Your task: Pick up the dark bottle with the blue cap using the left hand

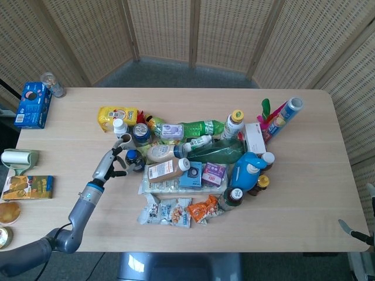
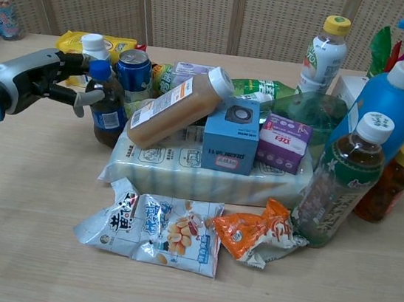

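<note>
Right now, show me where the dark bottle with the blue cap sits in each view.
Head view: the dark bottle stands left of centre, at the pile's left edge, beside the left hand.
Chest view: the dark bottle is upper left, with the left hand reaching it from the left.
Shared landmark: the blue can just behind the bottle.
</note>
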Tool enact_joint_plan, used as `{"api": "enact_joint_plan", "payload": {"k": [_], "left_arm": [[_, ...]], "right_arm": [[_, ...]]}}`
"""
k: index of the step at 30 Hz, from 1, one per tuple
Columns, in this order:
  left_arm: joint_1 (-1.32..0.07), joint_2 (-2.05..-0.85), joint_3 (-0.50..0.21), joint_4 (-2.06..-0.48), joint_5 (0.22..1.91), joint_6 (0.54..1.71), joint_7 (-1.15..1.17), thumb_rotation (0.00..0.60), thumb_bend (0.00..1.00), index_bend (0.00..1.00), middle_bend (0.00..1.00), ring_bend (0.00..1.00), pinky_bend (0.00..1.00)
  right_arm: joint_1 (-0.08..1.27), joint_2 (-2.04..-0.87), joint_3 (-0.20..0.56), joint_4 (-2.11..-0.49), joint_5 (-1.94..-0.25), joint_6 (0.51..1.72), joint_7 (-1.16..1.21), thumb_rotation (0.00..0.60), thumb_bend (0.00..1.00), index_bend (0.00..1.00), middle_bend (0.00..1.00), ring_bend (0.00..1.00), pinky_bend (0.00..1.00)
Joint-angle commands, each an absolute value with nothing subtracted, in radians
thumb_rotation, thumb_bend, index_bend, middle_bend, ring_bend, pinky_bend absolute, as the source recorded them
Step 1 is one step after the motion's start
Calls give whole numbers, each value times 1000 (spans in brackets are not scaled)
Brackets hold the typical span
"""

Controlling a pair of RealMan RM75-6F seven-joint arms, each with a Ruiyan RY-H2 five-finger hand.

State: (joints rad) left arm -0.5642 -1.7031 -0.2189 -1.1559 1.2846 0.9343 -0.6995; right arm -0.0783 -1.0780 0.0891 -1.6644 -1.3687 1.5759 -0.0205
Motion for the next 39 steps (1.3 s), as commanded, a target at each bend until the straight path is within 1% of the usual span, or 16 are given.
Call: {"api": "enact_joint_plan", "payload": {"k": [1,5,10,20,26,33,37,39], "left_arm": [[-553,-1695,-224,-1162,1287,953,-708,600,521,426,460,660,591],[-533,-1665,-233,-1188,1295,995,-721,600,520,426,460,661,592],[-507,-1596,-251,-1252,1317,1062,-732,600,513,423,458,661,589],[-466,-1435,-284,-1433,1363,1166,-745,600,499,419,453,660,581],[-424,-1319,-286,-1551,1388,1222,-736,600,492,417,453,660,581],[-357,-1183,-284,-1655,1415,1308,-745,600,490,417,453,660,580],[-335,-1134,-291,-1697,1414,1335,-766,600,487,416,452,660,578],[-329,-1114,-292,-1719,1417,1343,-778,600,485,416,453,660,578]], "right_arm": [[-78,-1080,90,-1663,-1371,1576,-20,496,36,0,0,0,0],[-77,-1081,91,-1663,-1374,1576,-21,495,36,0,0,0,0],[-76,-1082,92,-1664,-1377,1573,-22,497,35,0,0,0,0],[-71,-1083,95,-1664,-1381,1568,-24,494,36,0,0,0,0],[-65,-1086,95,-1660,-1389,1562,-19,502,35,0,0,0,0],[-55,-1097,94,-1648,-1393,1546,-12,495,35,0,0,0,0],[-47,-1102,96,-1643,-1399,1540,-10,500,36,0,0,0,0],[-44,-1105,95,-1639,-1402,1536,-7,492,35,0,0,0,0]]}}
